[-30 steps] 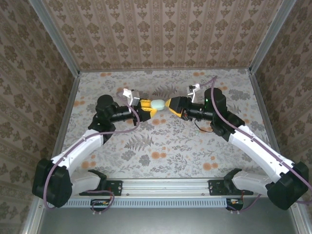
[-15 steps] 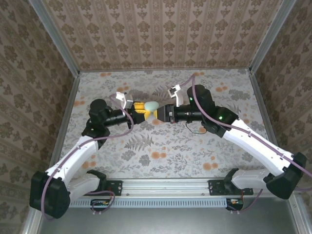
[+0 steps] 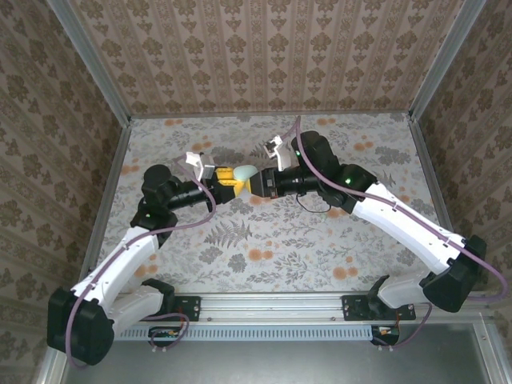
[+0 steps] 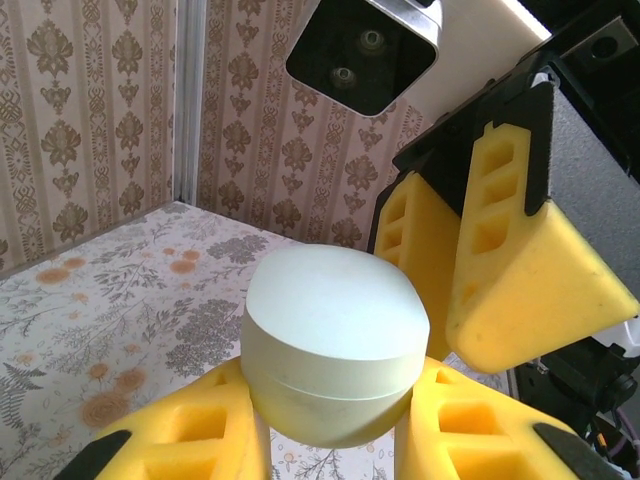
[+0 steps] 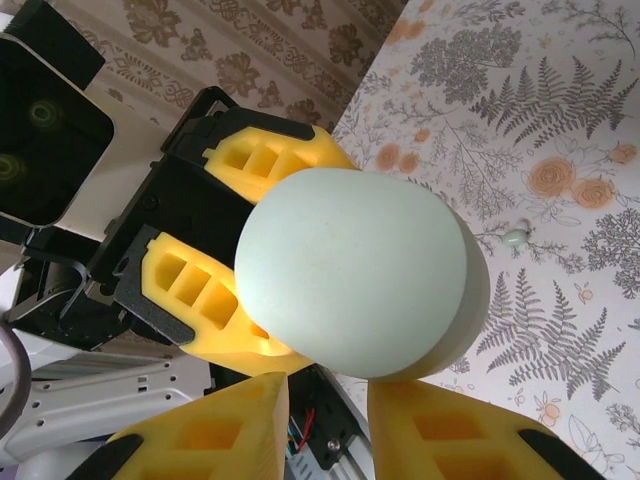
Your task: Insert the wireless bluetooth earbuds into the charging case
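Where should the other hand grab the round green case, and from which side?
The charging case is a smooth oval puck, and the left gripper pinches its lower half. So probably pinch the lid above the seam across its broad sides, coming from the free side opposite.

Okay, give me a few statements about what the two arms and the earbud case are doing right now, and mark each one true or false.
1. The charging case has its lid closed. True.
2. The case rests on the table. False: the left gripper holds it up off the table, with the right gripper at its other side.
3. The left gripper is shut on the case. True.
4. The gripper fingers are blue foam. False: they are yellow.
5. A small pale item, likely an earbud, lies on the table. True.
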### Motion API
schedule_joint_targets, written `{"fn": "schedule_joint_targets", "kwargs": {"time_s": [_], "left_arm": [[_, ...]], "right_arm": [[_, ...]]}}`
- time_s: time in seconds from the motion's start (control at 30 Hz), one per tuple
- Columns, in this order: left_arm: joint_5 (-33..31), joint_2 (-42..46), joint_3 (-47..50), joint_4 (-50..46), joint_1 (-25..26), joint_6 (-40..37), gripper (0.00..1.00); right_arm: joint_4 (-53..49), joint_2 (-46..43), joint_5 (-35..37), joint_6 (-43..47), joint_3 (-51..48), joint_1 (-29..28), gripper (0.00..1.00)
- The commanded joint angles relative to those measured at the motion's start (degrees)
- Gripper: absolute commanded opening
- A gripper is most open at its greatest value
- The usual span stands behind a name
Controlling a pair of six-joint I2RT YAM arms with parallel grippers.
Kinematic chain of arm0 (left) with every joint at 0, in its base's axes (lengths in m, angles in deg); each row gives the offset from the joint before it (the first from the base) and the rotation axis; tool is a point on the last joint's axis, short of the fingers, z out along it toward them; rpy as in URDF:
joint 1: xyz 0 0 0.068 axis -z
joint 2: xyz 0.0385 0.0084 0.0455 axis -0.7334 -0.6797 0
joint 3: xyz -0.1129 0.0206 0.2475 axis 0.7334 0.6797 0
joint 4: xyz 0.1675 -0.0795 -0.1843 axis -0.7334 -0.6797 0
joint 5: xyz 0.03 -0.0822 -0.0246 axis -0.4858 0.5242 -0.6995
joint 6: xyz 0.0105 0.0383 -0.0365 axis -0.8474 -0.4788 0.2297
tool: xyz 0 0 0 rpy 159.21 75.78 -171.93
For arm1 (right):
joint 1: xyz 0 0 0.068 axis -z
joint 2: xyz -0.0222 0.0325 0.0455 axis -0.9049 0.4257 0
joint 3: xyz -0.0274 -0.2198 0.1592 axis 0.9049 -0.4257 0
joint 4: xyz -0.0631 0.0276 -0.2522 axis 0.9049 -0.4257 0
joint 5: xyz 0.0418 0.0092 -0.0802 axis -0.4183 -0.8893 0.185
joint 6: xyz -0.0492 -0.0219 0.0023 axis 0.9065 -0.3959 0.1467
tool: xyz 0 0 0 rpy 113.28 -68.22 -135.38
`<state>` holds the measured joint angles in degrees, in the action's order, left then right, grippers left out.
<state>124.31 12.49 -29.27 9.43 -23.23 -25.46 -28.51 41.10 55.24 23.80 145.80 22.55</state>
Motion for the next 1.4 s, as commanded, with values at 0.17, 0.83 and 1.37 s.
{"fn": "schedule_joint_targets", "kwargs": {"time_s": [0.17, 0.83, 1.37], "left_arm": [[1.3, 2.4, 0.8, -5.6, 0.5, -3.2, 0.28], [-0.5, 3.9, 1.9, -12.2, 0.9, -7.9, 0.27], [-1.6, 3.7, 0.8, -15.1, 0.8, -9.7, 0.27]], "right_arm": [[-0.1, 1.2, -2.4, 0.9, 4.7, 1.6, 0.26], [-3.6, 7.1, -7.3, -0.9, 10.0, 4.3, 0.24], [-5.4, 8.9, -11.1, -0.8, 10.9, 5.9, 0.24]]}}
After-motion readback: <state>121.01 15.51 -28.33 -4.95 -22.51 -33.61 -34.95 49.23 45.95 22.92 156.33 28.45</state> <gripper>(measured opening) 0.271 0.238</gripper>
